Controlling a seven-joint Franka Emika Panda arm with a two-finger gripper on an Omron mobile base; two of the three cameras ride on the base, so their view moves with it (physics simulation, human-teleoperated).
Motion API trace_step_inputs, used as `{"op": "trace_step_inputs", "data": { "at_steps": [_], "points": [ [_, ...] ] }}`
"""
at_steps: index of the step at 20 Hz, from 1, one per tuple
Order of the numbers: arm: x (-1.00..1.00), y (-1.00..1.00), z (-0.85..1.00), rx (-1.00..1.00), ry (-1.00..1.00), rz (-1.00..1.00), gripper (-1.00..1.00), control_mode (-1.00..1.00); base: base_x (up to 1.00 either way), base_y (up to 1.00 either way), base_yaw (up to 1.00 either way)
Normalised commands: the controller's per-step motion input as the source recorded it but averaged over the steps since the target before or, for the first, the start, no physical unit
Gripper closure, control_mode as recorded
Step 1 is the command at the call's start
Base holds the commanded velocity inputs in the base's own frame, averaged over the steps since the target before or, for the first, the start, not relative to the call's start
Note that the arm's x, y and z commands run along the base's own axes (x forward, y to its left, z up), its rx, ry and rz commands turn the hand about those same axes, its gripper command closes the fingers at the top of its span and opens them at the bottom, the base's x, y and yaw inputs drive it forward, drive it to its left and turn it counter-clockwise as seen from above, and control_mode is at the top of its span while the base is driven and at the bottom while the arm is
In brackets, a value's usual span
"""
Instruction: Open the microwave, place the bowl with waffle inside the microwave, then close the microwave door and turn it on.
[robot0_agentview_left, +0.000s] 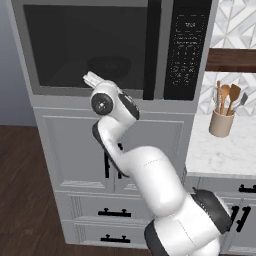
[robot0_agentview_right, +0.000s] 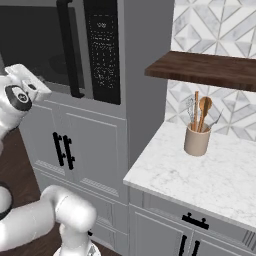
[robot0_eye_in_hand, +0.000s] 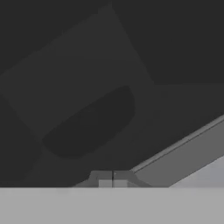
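Note:
The microwave (robot0_agentview_left: 100, 97) is built in above the cabinets, and the microwave door (robot0_agentview_left: 37, 85) is closed, with its black bar handle (robot0_agentview_left: 152, 50) upright beside the keypad (robot0_agentview_left: 187, 50). Through the dark window the bowl (robot0_agentview_left: 107, 65) shows as a dim round shape inside the cavity; it also appears dimly as the bowl (robot0_eye_in_hand: 89, 124) in the hand view. The waffle is hidden behind the dark glass. My gripper (robot0_eye_in_hand: 112, 178) is shut with nothing between its tips, right at the lower edge of the door window, left of the handle (robot0_agentview_right: 67, 50).
A beige utensil crock (robot0_agentview_left: 221, 122) stands on the marble counter (robot0_agentview_left: 220, 155) to the right. A wooden shelf (robot0_agentview_right: 205, 67) hangs above that counter. Grey panelled cabinet doors (robot0_agentview_left: 70, 150) and drawers with black handles sit below the microwave.

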Motion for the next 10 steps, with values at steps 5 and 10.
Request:
{"op": "trace_step_inputs", "data": {
  "at_steps": [5,10],
  "points": [
    [-1.00,0.13,0.22,-0.05,-0.04,0.02,1.00,-1.00,0.00,0.00,0.00],
    [-1.00,-0.55,0.04,0.12,0.00,0.01,1.00,-1.00,0.00,0.00,0.00]
  ]
}}
